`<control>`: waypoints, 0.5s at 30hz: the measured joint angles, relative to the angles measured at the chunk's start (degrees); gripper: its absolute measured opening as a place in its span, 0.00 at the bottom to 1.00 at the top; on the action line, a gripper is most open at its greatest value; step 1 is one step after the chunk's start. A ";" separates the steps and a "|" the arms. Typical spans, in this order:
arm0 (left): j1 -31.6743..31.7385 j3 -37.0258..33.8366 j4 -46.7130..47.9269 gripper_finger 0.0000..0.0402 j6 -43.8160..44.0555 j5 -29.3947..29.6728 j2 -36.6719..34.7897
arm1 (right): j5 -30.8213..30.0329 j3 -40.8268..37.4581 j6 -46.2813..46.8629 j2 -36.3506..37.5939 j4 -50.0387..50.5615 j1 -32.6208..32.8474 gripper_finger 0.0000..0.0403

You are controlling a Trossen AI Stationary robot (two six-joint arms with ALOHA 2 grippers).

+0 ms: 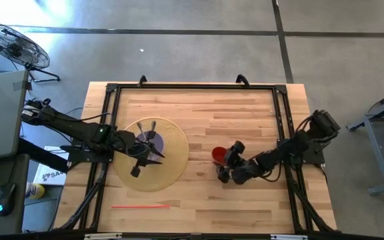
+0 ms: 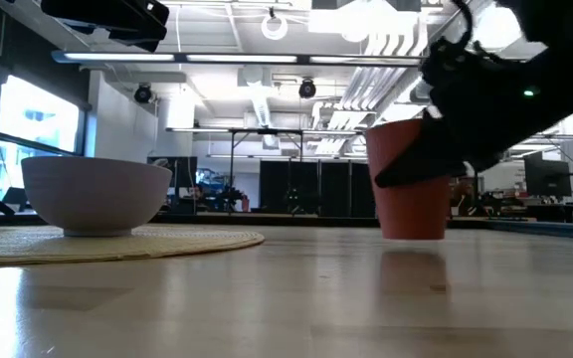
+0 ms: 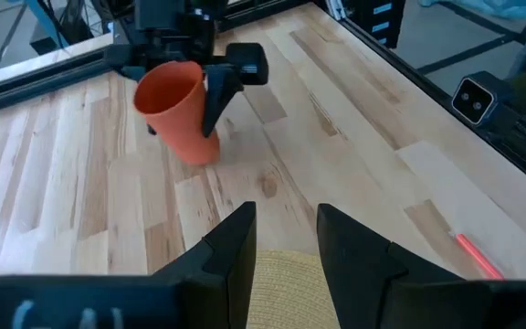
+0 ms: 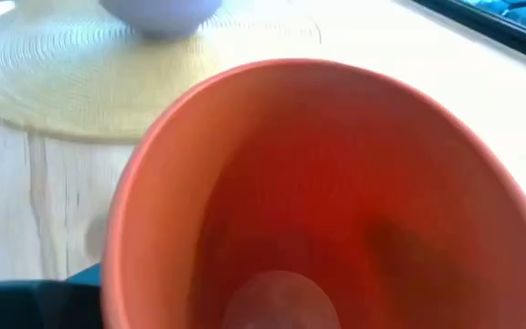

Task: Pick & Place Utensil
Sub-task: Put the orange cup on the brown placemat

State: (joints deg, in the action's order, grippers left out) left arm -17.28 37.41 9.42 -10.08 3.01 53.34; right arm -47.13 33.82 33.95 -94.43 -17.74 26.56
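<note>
A thin red stick-like utensil (image 1: 141, 206) lies flat on the table near its near edge, also seen in the left wrist view (image 3: 478, 256). An orange cup (image 1: 219, 155) is held just above the table right of centre. My right gripper (image 1: 227, 161) is at the cup, shut on it. A pale bowl (image 2: 95, 194) rests on a round woven placemat (image 1: 172, 163). My left gripper (image 3: 286, 247) hovers open over the placemat beside the bowl, pointing toward the cup and touching nothing. My right gripper holds the orange cup between its two fingers, coming from the table's right side and slanting down. One finger (image 3: 217, 100) lies against the cup's side wall (image 3: 194, 110); the cup hides the other. The cup is lifted, with its base (image 2: 411, 234) just clear of the table.
A black frame rail (image 1: 192, 87) runs around the table top. Bare wood lies between the placemat and the cup and along the near edge around the red utensil. A fan (image 1: 15, 43) and a desk stand beyond the table's left side.
</note>
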 joint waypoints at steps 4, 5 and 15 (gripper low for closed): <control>0.00 0.02 1.69 0.29 -0.05 1.07 -0.93 | 3.17 0.87 -5.89 -0.01 -5.76 -4.67 0.71; 0.00 0.02 2.66 0.29 0.05 1.88 -1.36 | 3.67 1.41 -7.85 -0.01 -7.08 -5.97 0.71; 0.00 0.02 8.32 0.29 4.08 3.13 -8.22 | 13.09 11.33 -23.21 -3.28 -12.52 -19.93 0.72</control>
State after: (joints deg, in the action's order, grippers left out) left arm -17.28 37.43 17.74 -6.00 6.13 45.12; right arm -34.05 45.15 10.74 -97.70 -30.26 6.62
